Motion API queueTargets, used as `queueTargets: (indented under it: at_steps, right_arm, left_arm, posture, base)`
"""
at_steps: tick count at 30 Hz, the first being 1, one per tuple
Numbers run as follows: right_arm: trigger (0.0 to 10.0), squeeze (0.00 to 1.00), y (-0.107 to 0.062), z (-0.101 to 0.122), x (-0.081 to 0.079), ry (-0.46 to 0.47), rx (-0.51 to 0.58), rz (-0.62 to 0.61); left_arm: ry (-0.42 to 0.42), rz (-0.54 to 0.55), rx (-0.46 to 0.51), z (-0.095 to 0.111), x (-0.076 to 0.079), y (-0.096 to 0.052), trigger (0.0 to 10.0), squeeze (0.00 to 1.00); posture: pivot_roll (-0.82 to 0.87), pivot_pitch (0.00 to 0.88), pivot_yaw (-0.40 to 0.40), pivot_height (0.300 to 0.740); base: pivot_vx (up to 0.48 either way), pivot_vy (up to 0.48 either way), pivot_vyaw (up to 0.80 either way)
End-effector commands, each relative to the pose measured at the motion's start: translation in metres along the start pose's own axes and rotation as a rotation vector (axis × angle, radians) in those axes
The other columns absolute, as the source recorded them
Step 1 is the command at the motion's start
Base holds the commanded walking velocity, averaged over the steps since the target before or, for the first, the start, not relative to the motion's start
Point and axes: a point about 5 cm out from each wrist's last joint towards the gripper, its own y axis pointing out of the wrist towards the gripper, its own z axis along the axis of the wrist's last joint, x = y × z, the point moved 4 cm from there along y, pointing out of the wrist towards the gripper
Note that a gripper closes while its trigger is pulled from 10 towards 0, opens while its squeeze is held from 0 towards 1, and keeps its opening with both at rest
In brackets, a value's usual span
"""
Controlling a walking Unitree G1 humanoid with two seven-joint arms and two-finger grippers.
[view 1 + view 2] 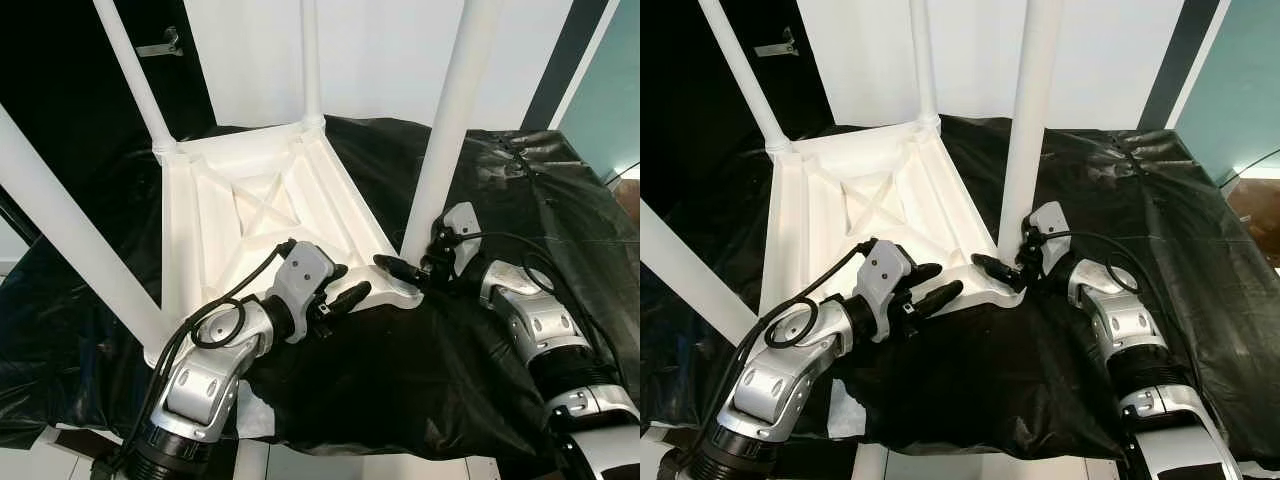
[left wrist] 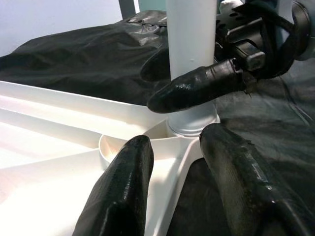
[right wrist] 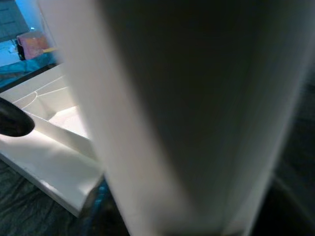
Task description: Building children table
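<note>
Table top: you have the white children's table top (image 1: 262, 215) lying upside down on the black sheet (image 1: 420, 370), ribbed underside up, directly ahead of both grippers.
Legs: four white legs rise from its corners. The near-right leg (image 1: 448, 130) stands in the corner socket (image 2: 189, 127), which sits between your two grippers.
Left gripper: your left gripper (image 1: 352, 292) is just short of that corner, pointing at the socket. Its two black fingers (image 2: 123, 191) are spread apart with one on each side of the table top's corner edge. They hold nothing, and you cannot tell from these views whether they press on the plastic.
Right gripper: your right gripper (image 1: 405, 268) is at the foot of the near-right leg, coming in from the opposite side to the left gripper. One of its fingers (image 2: 197, 91) lies across the front of the leg just above the socket, and a second dark fingertip shows round the far side, so the fingers bracket the leg. How tight the grip is you cannot tell.
Right wrist camera: the leg (image 3: 197, 118) is blurred and pressed close to the lens, with the table top's edge (image 3: 49, 162) beside it.
Spacing: your two grippers' fingertips are near each other at this corner, but apart.
</note>
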Motion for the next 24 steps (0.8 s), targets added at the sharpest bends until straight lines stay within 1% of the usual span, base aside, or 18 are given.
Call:
queueTargets:
  at_steps: [1, 3, 4, 5, 7, 8, 10, 11, 13, 14, 15, 16, 19, 20, 21, 23, 24]
  right_arm:
    - [0.0, 0.0, 0.001, -0.008, -0.007, 0.012, -0.014, 0.021]
    - [0.0, 0.0, 0.0, -0.01, -0.006, 0.011, -0.015, 0.012]
    - [0.0, 0.0, -0.003, -0.013, -0.003, 0.008, -0.022, -0.039]
    - [0.0, 0.0, -0.004, -0.014, -0.002, 0.005, -0.026, -0.06]
    - [0.0, 0.0, -0.004, -0.014, -0.002, 0.005, -0.026, -0.06]
    - [0.0, 0.0, -0.005, -0.014, -0.002, 0.021, -0.016, -0.089]
    - [0.0, 0.0, -0.008, -0.017, 0.002, 0.053, -0.011, -0.186]
    - [0.0, 0.0, -0.009, -0.017, 0.001, 0.072, 0.001, -0.246]
    - [0.0, 0.0, -0.01, -0.018, -0.001, 0.088, 0.017, -0.301]
    - [0.0, 0.0, -0.009, -0.018, -0.004, 0.113, 0.03, -0.359]
    - [0.0, 0.0, -0.009, -0.018, -0.004, 0.113, 0.03, -0.359]
    - [0.0, 0.0, -0.008, -0.018, -0.005, 0.13, 0.037, -0.397]
    - [0.0, 0.0, -0.006, -0.016, -0.008, 0.155, 0.052, -0.577]
    - [0.0, 0.0, -0.006, -0.016, -0.008, 0.155, 0.052, -0.577]
    - [0.0, 0.0, -0.006, -0.018, -0.008, 0.183, 0.048, -0.684]
    - [0.0, 0.0, -0.007, -0.021, -0.01, 0.221, 0.034, -0.826]
    - [0.0, 0.0, -0.007, -0.021, -0.01, 0.221, 0.034, -0.826]
  left_arm:
    - [0.0, 0.029, -0.003, 0.001, -0.001, -0.003, 10.0, 0.0]
    - [0.0, 0.029, -0.003, 0.001, -0.001, -0.003, 10.0, 0.0]
    - [-0.002, 0.026, -0.002, 0.0, 0.0, -0.002, 10.0, 0.0]
    - [-0.002, 0.025, -0.002, 0.0, 0.0, -0.002, 10.0, 0.0]
    - [-0.002, 0.025, -0.002, 0.0, 0.0, -0.002, 10.0, 0.0]
    - [-0.003, 0.022, -0.002, 0.0, 0.0, -0.002, 10.0, 0.0]
    - [-0.004, 0.015, -0.004, -0.001, 0.001, -0.001, 10.0, 0.0]
    - [-0.005, 0.014, -0.008, -0.003, 0.001, -0.001, 10.0, 0.0]
    - [-0.006, 0.014, -0.012, -0.005, 0.001, -0.002, 10.0, 0.0]
    - [-0.007, 0.013, -0.013, -0.005, 0.002, -0.002, 10.0, 0.0]
    - [-0.007, 0.013, -0.013, -0.005, 0.002, -0.002, 10.0, 0.0]
    - [-0.007, 0.012, -0.012, -0.005, 0.002, -0.002, 10.0, 0.0]
    - [-0.011, 0.011, -0.012, -0.004, 0.003, -0.001, 10.0, 0.0]
    - [-0.011, 0.011, -0.012, -0.004, 0.003, -0.001, 10.0, 0.0]
    - [-0.014, 0.007, -0.012, -0.004, 0.004, -0.001, 10.0, 0.0]
    - [-0.014, 0.0, -0.014, -0.005, 0.005, -0.001, 10.0, 0.0]
    - [-0.014, 0.0, -0.014, -0.005, 0.005, -0.001, 10.0, 0.0]
  posture:
    - [-0.03, 0.002, 0.005, 0.74]
    - [-0.03, 0.002, 0.005, 0.74]
    - [-0.04, 0.006, 0.01, 0.74]
    - [-0.04, 0.006, 0.01, 0.74]
    - [-0.04, 0.006, 0.01, 0.74]
    - [-0.04, 0.009, 0.011, 0.74]
    - [-0.05, 0.011, 0.014, 0.74]
    - [-0.05, 0.013, 0.015, 0.74]
    - [-0.05, 0.014, 0.015, 0.74]
    - [-0.05, 0.015, 0.015, 0.74]
    - [-0.05, 0.015, 0.015, 0.74]
    - [-0.05, 0.015, 0.015, 0.74]
    - [-0.05, 0.016, 0.018, 0.74]
    - [-0.05, 0.016, 0.018, 0.74]
    - [-0.05, 0.016, 0.02, 0.74]
    - [-0.05, 0.013, 0.021, 0.74]
    - [-0.05, 0.013, 0.021, 0.74]
  base:
    - [0.0, 0.0, 0.0]
    - [0.0, 0.0, 0.0]
    - [0.0, 0.0, 0.0]
    - [0.0, 0.0, 0.0]
    - [0.0, 0.0, 0.0]
    - [0.0, 0.0, 0.0]
    - [0.0, 0.0, 0.0]
    - [0.0, 0.0, 0.0]
    - [0.0, 0.0, 0.0]
    - [0.0, 0.0, 0.0]
    - [0.0, 0.0, 0.0]
    - [0.0, 0.0, 0.0]
    - [0.0, 0.0, 0.0]
    - [0.0, 0.0, 0.0]
    - [0.0, 0.0, 0.0]
    - [0.0, 0.0, 0.0]
    - [0.0, 0.0, 0.0]
